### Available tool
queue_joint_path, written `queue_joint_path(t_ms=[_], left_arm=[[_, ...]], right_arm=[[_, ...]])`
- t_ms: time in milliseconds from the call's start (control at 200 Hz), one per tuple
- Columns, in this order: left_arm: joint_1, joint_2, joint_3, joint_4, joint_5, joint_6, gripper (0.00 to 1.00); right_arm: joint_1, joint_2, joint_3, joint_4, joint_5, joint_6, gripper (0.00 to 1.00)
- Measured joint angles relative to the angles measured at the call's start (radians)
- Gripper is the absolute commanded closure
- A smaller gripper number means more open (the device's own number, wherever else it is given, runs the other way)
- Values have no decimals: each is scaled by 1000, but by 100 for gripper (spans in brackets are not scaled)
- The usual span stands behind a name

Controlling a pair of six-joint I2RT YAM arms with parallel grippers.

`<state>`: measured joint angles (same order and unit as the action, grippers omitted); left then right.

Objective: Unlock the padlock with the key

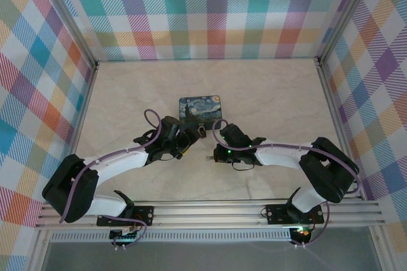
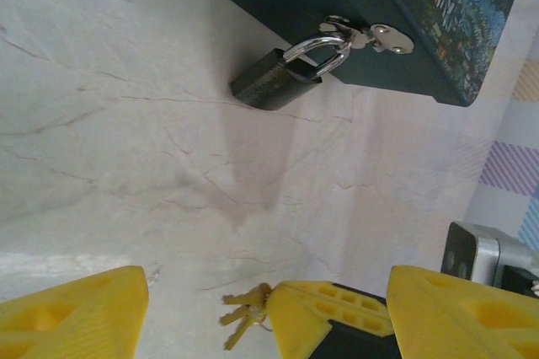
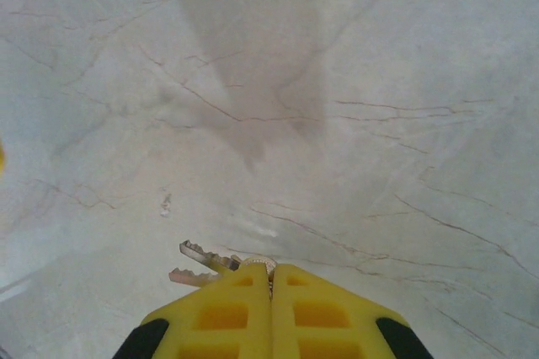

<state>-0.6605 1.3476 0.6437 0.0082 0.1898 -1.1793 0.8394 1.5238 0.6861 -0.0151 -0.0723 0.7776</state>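
Observation:
The padlock [image 2: 274, 81], dark-bodied with a silver shackle, hangs locked through the hasp on the near side of the blue printed box [image 1: 200, 108] and rests on the table. My right gripper [image 3: 271, 270] is shut on the key [image 3: 202, 259], one of a small bunch whose toothed blades stick out to the left of the fingertips. It holds them low over the table, short of the padlock. My left gripper [image 1: 192, 136] is open, its yellow fingers [image 2: 72, 317] spread wide in front of the padlock. The key [image 2: 244, 313] shows between them.
The marble-patterned table [image 1: 273, 93] is bare around the box. Checked walls close in the back and both sides. The two arms meet near the table's middle, their wrists close together just in front of the box.

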Motion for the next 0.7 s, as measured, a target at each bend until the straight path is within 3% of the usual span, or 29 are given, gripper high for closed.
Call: queue_joint_path(t_ms=[235,700], left_arm=[[-13,77,0,101,46,-64,28],[-26,41,-57,125,38,-90,29]], right_arm=[[0,-5,0,31,-39,0,100],[4,-46,2,48,-69,0,100]])
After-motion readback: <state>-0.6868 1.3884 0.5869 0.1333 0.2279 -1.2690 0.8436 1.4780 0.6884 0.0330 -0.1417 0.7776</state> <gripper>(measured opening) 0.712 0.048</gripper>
